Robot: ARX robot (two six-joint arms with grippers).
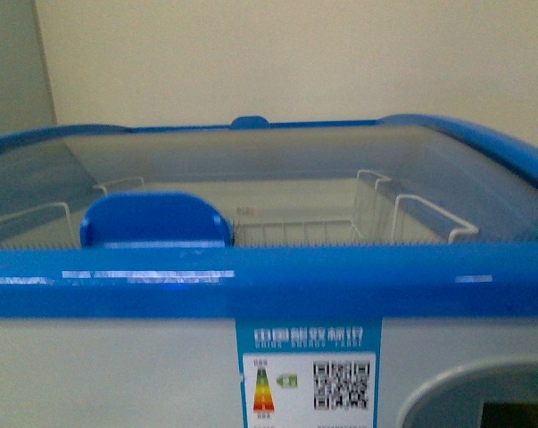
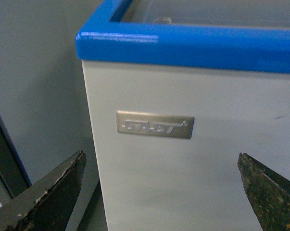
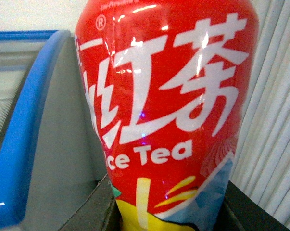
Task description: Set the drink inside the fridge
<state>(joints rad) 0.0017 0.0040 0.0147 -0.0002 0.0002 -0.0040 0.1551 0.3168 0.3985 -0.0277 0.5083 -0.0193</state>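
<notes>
Drink (image 3: 169, 110) gripped btwn R fingers (image 3: 94, 209); L fingers (image 2: 48, 192) wide open, empty, near fridge (image 2: 183, 168).

Wire baskets (image 1: 295, 234) behind blue fridge rim (image 1: 340, 290)

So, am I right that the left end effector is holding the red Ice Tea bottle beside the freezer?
Not quite: the right end effector holds the red Ice Tea bottle beside the freezer, as the right wrist view shows; the left end effector is open and empty.

The white chest freezer with blue top rim (image 1: 117, 374) spans my front view from 9 to 3 o'clock; its base and the floor are hidden from me.
</notes>
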